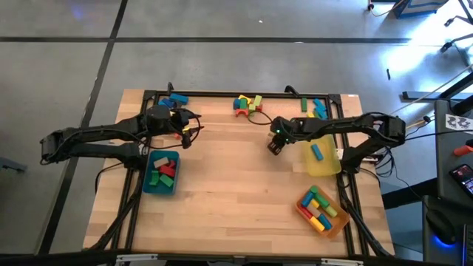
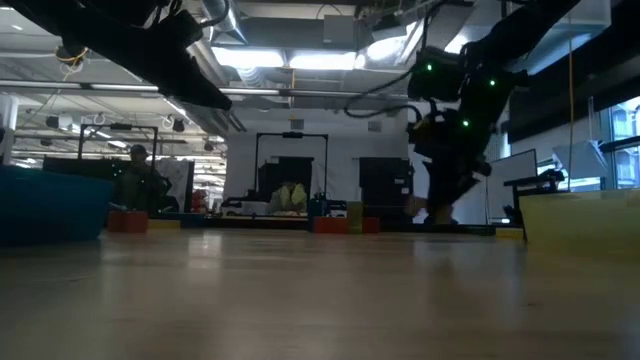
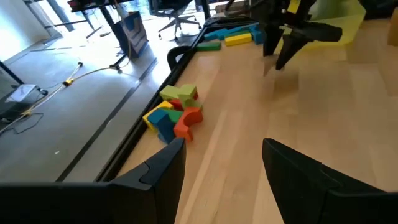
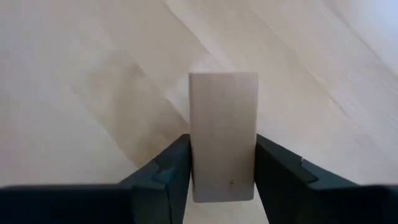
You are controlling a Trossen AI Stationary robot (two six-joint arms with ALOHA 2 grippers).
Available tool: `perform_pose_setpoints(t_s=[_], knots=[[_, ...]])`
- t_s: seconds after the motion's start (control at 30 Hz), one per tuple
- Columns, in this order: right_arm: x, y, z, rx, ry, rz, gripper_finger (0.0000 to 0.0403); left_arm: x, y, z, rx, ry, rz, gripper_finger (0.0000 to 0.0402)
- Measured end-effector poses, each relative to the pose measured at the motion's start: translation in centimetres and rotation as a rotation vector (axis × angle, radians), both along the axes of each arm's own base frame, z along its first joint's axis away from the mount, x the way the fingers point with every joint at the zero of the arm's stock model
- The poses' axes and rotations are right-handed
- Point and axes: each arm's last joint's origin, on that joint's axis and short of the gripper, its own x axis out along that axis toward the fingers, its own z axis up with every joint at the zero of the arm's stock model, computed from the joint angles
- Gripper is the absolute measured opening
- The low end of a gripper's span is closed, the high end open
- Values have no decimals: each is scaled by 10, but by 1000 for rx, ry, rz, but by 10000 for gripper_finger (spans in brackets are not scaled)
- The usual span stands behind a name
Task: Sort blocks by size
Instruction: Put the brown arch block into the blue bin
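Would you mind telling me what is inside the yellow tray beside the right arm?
The yellow tray holds one blue block lying on its floor. The right arm crosses above the tray's far end, so anything lying under it there cannot be seen.

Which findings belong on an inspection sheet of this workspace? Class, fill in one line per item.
Surface: wooden table, bare in the middle.
Job's things: blocks clustered along the far edge; more lie in the teal tray, yellow tray and orange tray.
Clutter: nothing seen.
Grippers: left gripper open, empty; right gripper shut on a pale block.
Cables: wires run along both arms.
Surroundings: grey floor, office chairs, workbenches.
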Motion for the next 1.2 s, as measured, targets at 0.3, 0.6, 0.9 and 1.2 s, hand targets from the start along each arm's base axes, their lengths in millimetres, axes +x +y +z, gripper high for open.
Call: perform_pose_setpoints(t_s=[0.3,0.6,0.9,1.2], knots=[[32,30,17,-99,-283,189,144,5,-13,1,-4,-12,-142,196],[52,56,39,-196,-553,333,139,9,-22,3,-78,-63,-218,196],[61,71,53,-261,-716,403,147,21,-22,-3,-95,-62,-235,196],[75,76,39,-297,-770,443,147,41,-23,-19,-149,-32,-398,196]])
